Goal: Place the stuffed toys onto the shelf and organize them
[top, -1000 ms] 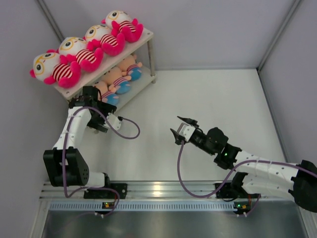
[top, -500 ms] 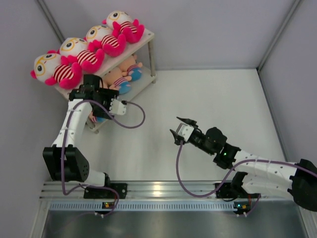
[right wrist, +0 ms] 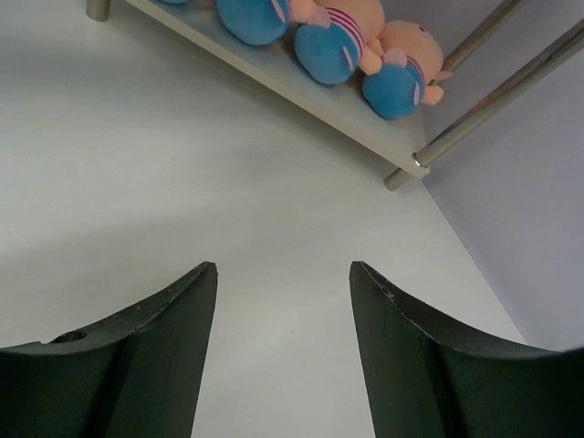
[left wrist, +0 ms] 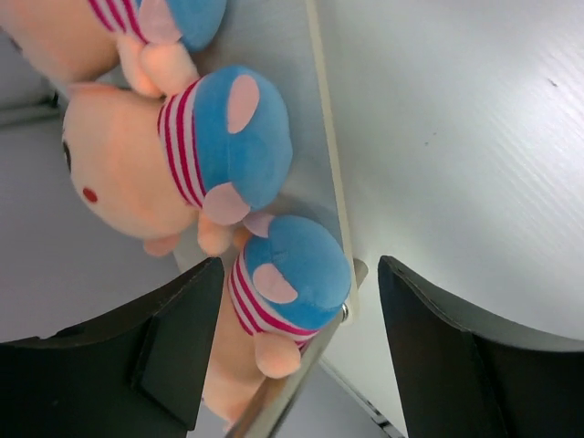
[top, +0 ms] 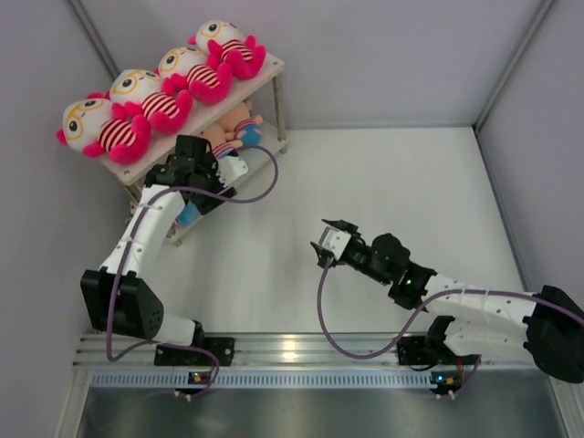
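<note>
The shelf (top: 270, 66) stands in the table's (top: 392, 182) far left corner. Four pink-and-white toys (top: 187, 73) lie in a row on its top board. The peach-faced toys in blue pants (left wrist: 182, 155) lie on the lower board. The left gripper (left wrist: 299, 265) is at that board's front edge, near its left end. Its jaws are wide on either side of one toy's blue seat (left wrist: 297, 278), not clamped on it. The right gripper (top: 329, 235) hovers over the middle of the table, jaws apart and holding nothing.
</note>
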Controlling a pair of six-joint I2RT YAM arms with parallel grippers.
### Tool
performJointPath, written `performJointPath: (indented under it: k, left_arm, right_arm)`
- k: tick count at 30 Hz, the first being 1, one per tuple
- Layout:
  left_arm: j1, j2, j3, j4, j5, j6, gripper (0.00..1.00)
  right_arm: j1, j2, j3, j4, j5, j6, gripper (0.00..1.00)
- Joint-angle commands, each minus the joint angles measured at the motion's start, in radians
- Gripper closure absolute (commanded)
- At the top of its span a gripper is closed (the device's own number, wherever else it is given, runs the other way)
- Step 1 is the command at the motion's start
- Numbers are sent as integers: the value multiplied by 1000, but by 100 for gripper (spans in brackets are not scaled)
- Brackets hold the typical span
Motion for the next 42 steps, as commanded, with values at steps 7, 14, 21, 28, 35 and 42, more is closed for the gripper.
performJointPath:
  k: [7,14,21,28,35,42]
  left_arm:
    - [-199,22,-83,212,-735,-440,34]
    - [-197,68,-190,310,-921,-429,33]
    - [-185,96,-193,313,-895,-520,31]
    - [-105,122,-180,309,-808,-581,30]
    - [-88,156,-178,309,-773,-603,37]
    - [-75,114,-232,307,-698,-618,44]
  right_arm:
    - [-8,16,59,24,-47,36,39]
    - [-8,8,61,16,-47,41,39]
    - [-8,8,64,9,-52,47,39]
    - [-6,3,61,6,-49,50,39]
    - [-8,13,68,-2,-50,50,39]
    - [-6,16,71,-10,-38,43,39]
